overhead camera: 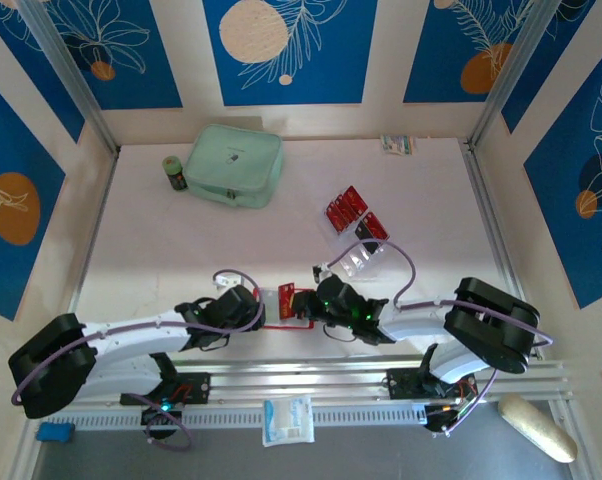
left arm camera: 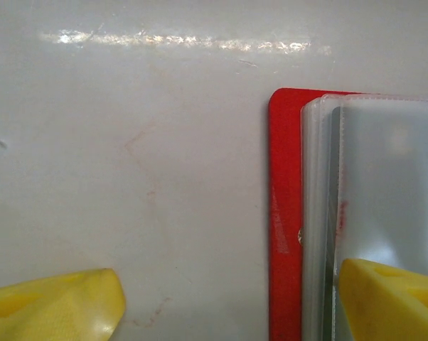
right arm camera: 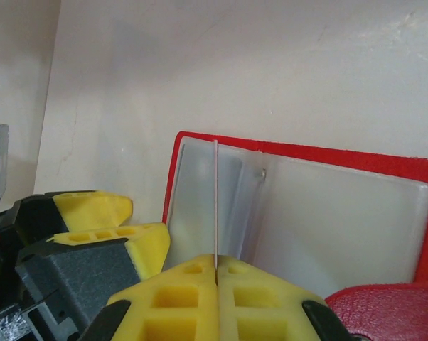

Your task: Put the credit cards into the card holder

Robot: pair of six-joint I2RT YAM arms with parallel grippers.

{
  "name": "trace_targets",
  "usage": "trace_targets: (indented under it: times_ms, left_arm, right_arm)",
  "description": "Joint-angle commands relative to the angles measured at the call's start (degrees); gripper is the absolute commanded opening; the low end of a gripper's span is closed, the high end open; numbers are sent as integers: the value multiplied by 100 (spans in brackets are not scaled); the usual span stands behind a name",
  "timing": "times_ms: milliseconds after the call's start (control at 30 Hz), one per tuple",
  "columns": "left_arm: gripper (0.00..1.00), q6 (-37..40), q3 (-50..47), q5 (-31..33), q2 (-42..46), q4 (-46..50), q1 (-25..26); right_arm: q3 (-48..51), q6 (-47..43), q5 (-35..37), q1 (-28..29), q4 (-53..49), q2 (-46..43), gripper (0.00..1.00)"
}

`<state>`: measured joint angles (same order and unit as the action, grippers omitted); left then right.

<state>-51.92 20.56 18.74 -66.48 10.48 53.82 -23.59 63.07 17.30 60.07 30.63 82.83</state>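
Right wrist view: right gripper (right arm camera: 215,261) clamped on thin credit card (right arm camera: 215,199), likely stiff and slick, best pinched by one edge.
Place: card holder (right arm camera: 328,227) lay open at bench's (overhead camera: 181,250) near edge.
Left: left gripper (left arm camera: 229,284) stood spread apart.

**A:** what colour's the card holder (left arm camera: 285,213)?
**B:** Red outside, cloudy whitish sleeves (left arm camera: 384,185) inside. The credit cards (overhead camera: 356,215) beyond it are red with dark bands, mint-green case (overhead camera: 234,165) farther back, blue walls (overhead camera: 291,50) with white leaf outlines.
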Motion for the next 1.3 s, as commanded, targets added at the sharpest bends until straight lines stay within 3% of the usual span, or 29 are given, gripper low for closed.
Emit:
trace_targets:
  times_ms: [0,333,1267]
  left_arm:
    - [86,-227,-488,-316,-229,585,-47]
    - [86,-248,-564,-333,-183,531,-47]
    - [86,-248,-579,-336,-224,469,-47]
  right_arm:
    - [108,212,474,99,428,52,0]
    - [304,516,877,219,711,137,0]
    - [517,952,994,459,1037,616,0]
